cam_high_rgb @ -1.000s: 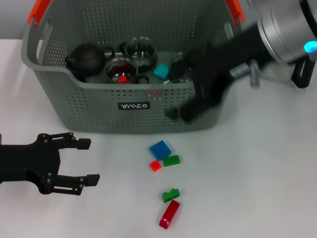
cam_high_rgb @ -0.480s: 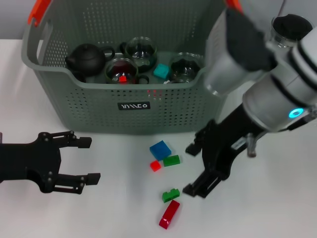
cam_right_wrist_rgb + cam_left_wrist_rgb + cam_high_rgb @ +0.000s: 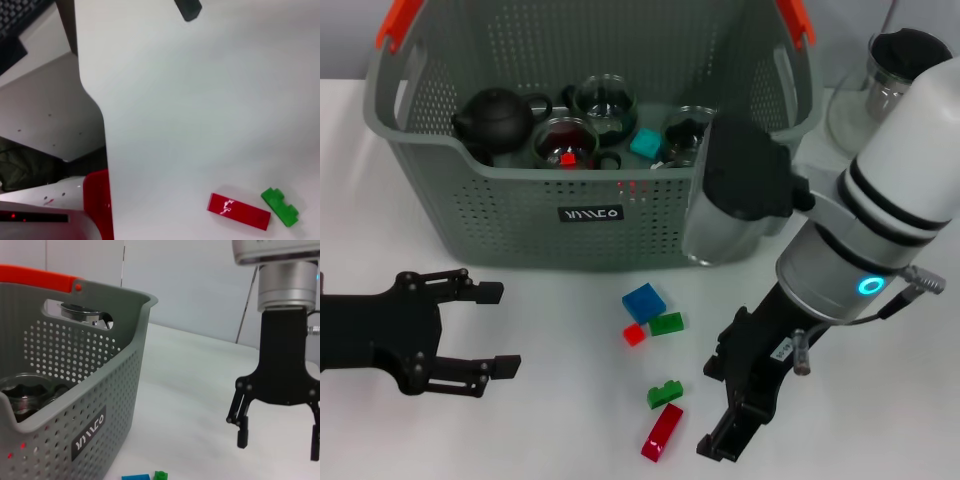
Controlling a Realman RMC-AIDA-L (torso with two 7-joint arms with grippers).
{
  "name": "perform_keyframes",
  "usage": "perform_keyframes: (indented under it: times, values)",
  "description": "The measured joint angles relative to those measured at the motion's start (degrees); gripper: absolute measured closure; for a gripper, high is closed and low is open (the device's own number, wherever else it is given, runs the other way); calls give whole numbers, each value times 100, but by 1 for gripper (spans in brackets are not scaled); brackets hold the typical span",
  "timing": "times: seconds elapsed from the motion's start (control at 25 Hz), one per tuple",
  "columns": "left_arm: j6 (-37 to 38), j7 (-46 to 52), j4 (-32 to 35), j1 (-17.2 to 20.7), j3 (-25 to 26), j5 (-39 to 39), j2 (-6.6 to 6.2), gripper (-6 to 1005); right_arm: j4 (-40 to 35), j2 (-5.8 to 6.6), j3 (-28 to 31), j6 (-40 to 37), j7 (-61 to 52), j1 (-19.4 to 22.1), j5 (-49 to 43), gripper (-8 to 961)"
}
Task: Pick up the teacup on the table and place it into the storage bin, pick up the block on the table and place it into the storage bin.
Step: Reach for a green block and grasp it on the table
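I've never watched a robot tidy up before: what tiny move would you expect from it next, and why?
Probably the right gripper shifts slightly toward the red block and lowers. It hangs open just beside that block, empty, and blocks still lie on the table outside the storage bin. The left gripper sits parked, open, off to the side.

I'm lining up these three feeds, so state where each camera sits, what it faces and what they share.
Head view: on the robot's head, looking down at the storage bin, loose blocks, left gripper and right gripper.
Left wrist view: low on the left arm, facing across the table at the bin wall and the open right gripper.
Right wrist view: on the right arm, looking down at the table edge; one dark fingertip at the top.
Shared: red block and green block, head and right wrist.
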State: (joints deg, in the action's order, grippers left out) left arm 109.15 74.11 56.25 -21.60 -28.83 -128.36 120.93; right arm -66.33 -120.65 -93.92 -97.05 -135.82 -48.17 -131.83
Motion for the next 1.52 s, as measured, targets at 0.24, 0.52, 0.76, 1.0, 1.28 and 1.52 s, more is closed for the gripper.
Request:
perform_keyframes:
  times: [0.24,0.52,0.76,1.0,1.28,1.52]
  values:
    - [-4,-2,-11,24,5,-2,15,113,354,-2,-284,432,117,-139,0,6]
    - [-50,-2,-28,50,9,13,38,113,569,20,-526,730,374,-257,-190,7]
    - [-137,40,-155,51,12,49,52,113,562,-1,-705,918,706,-369,-571,7]
    - [-247,56,-382,23,189,63,70,114,536,-10,-1225,1125,1023,-551,-638,8]
    - [-255,59,-510,10,325,120,81,114,567,-25,-1681,1388,1427,-716,-657,10]
    - [-266,23,-536,40,382,138,114,113,566,-41,-2079,1805,1578,-680,-628,11]
